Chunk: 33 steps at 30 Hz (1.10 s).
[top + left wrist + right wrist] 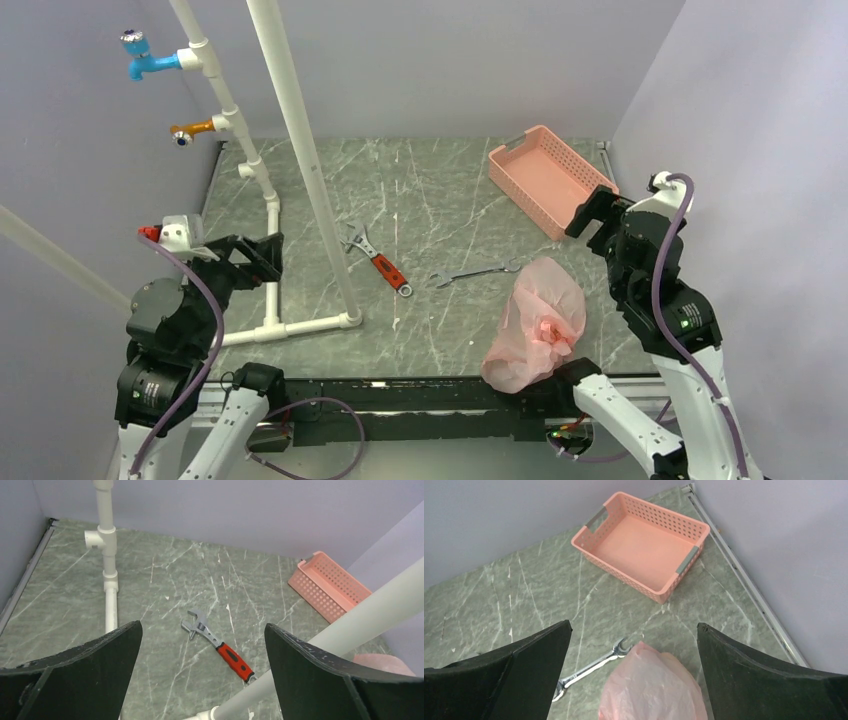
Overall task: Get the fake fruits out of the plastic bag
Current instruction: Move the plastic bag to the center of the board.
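Observation:
The pink plastic bag lies bunched on the table's near right, next to the right arm's base. It also shows in the right wrist view and as a sliver in the left wrist view. The fake fruits are hidden inside it; only a reddish shape shows through the plastic. My right gripper is open and empty, up above the table beyond the bag, with the bag's top between its fingers in the wrist view. My left gripper is open and empty at the far left, well away from the bag.
A rigid pink slotted basket stands at the back right. A red-handled wrench and a silver spanner lie mid-table. A white pipe frame with a blue tap and an orange tap rises on the left.

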Available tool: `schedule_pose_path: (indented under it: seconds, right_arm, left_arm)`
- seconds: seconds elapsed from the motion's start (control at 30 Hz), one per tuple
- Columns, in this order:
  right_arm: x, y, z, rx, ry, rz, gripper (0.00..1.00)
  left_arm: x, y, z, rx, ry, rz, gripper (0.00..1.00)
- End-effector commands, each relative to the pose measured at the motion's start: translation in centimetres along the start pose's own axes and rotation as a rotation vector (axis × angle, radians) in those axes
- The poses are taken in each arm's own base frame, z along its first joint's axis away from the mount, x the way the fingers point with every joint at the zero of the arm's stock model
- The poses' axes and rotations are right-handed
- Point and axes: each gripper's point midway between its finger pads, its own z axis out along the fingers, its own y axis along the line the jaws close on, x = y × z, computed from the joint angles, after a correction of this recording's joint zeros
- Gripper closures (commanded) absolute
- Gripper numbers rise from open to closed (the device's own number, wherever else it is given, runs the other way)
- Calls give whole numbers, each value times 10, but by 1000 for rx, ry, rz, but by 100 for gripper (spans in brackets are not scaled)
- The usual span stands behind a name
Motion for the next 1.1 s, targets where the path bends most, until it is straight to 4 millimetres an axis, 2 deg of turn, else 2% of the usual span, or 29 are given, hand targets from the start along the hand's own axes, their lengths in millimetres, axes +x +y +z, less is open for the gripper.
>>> schedule_pose_path:
  seconds: [0.0, 0.13, 0.23, 0.43, 0.6, 0.73, 0.87, 1.0, 1.07]
  right_arm:
    - [0, -10, -16, 12, 26, 24, 0]
    - [13, -8, -27, -48, 64, 37, 0]
    - [32, -5, -36, -106, 111, 75, 0]
    - [89, -23, -48, -28, 285, 169, 0]
    - [125, -33, -54, 21, 375, 242, 0]
    - [153, -40, -52, 90, 464, 219, 0]
    - [181, -35, -50, 78, 539, 233, 0]
    - [209, -14, -49, -24, 627, 279, 1]
    - [218, -1, -50, -100, 663, 280, 4]
  left_arm:
    - [8, 2, -3, 3, 22, 12, 0]
    - [12, 0, -1, 12, 36, 3, 1]
    - [20, -1, 1, 18, 56, -11, 1]
    - [38, 0, 3, 30, 85, -41, 1]
    - [46, -4, 6, 51, 118, -54, 1]
    - [54, -25, 2, 160, 194, -57, 1]
    - [66, -38, -6, 236, 277, -70, 1]
    - [82, -45, -16, 291, 335, -85, 2]
    - [90, -47, -23, 314, 362, -84, 6]
